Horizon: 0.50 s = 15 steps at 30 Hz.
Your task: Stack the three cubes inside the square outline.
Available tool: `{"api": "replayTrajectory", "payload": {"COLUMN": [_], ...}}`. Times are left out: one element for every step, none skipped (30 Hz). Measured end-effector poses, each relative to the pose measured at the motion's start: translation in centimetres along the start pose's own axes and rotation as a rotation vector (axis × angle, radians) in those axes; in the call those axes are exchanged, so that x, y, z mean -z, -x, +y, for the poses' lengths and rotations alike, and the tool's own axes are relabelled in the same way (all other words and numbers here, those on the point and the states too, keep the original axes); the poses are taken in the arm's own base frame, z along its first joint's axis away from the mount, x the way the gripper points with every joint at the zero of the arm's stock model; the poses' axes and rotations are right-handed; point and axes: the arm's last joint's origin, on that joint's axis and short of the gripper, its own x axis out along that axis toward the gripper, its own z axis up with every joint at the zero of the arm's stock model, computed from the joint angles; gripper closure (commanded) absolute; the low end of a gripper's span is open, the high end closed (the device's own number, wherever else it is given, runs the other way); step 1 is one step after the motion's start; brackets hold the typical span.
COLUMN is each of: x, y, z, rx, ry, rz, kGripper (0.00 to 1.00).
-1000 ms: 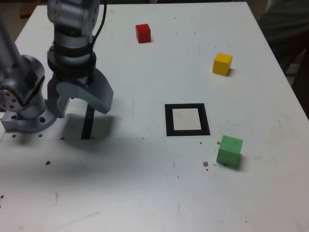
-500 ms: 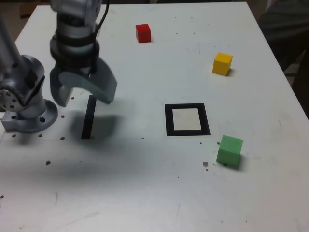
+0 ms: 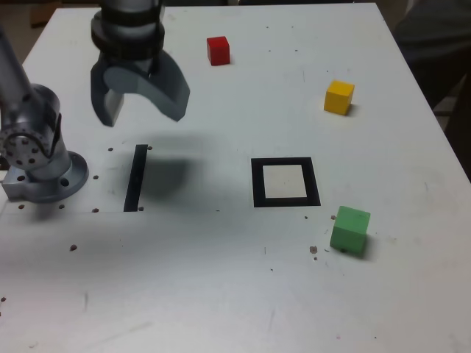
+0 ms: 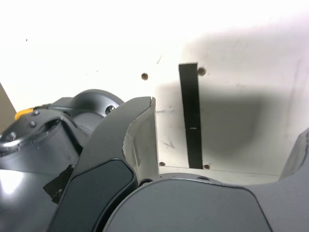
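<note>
- Grey two-fingered gripper, upper left of the exterior view: jaws spread wide, nothing between them, held clear above the table; its shadow falls on the surface just below and to that view's right.
- Wrist view: one curved grey finger in the foreground, the gap beside it empty, the gripper looking down on the tabletop.
- Narrow straight black strip, on the table below the gripper in the exterior view, left of centre; seen through the spread jaws in the wrist view.
- Grey metal arm base, at the left edge of the exterior view, beside the strip.
- Thick black square outline with a white centre, middle of the exterior view; nothing lies inside it.
- Small red cube, top centre, well apart from the outline.
- Small yellow cube, upper right, apart from the outline.
- Slightly larger green cube, lower right, just beyond the outline's lower right corner, not touching it.
- White table, flecked with small dark specks, bearing all three cubes singly.
</note>
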Motion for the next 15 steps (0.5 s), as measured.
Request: {"api": "replayTrajectory", "payload": {"x": [0.0, 0.0, 0.0, 0.0, 0.0, -0.1, -0.1, -0.1, -0.1, -0.1, -0.2, -0.2, -0.3, -0.3, -0.3], "y": [0.1, 0.2, 0.3, 0.4, 0.6, 0.8, 0.9, 1.0, 1.0, 1.0, 1.1, 1.1, 1.1, 1.2, 1.2], "z": [0.3, 0.6, 0.9, 1.2, 1.5, 1.8, 2.1, 2.4, 2.7, 3.1, 3.4, 3.7, 4.0, 4.1, 4.4], "rx": [0.001, 0.000, -0.002, -0.006, -0.012, -0.020, -0.026, -0.029, -0.032, -0.032, -0.031, -0.030, -0.029, -0.030, -0.030], "ry": [0.003, 0.005, 0.007, 0.010, 0.015, 0.020, 0.024, 0.028, 0.035, 0.041, 0.047, 0.051, 0.054, 0.056, 0.056], "rz": [-0.005, -0.009, -0.012, -0.013, -0.015, -0.016, -0.015, -0.012, -0.008, -0.005, -0.004, -0.003, -0.004, -0.004, -0.005], "kGripper": [0.00, 0.00, 0.00, 0.00, 0.00, 0.00, 0.00, 0.00, 0.00, 0.00, 0.00, 0.00, 0.00, 0.00, 0.00]}}
